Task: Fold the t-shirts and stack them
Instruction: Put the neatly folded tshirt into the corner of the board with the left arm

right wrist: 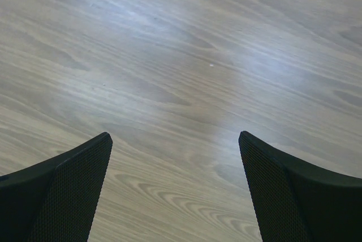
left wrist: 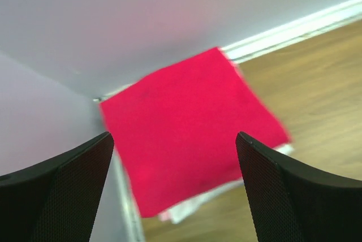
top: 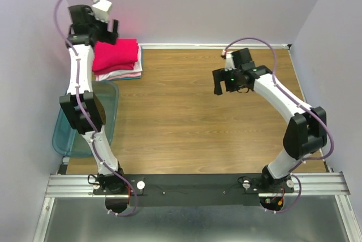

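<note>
- Far left: teal bin (top: 62, 137) at the table's left edge, partly hidden under the left arm; its contents cannot be made out.
- Far left corner: stack of t-shirts (top: 117, 61) against the back wall; the top shirt (left wrist: 186, 117) is bright red-pink and folded to a flat rectangle; white and pale edges of lower shirts show beneath it.
- Left gripper (left wrist: 174, 139): hovering above the top shirt; fingers wide apart, clamping nothing; the step in hand is judged to be clearing the stack after release; a straight lift before any sideways swing should stop a finger catching the fold or dragging the top shirt askew.
- Centre: table (top: 186, 117), wood-grain surface.
- Right: right gripper (right wrist: 175, 137) above bare wood, well apart from the stack; fingers wide apart, empty; best kept out of the left arm's path.
</note>
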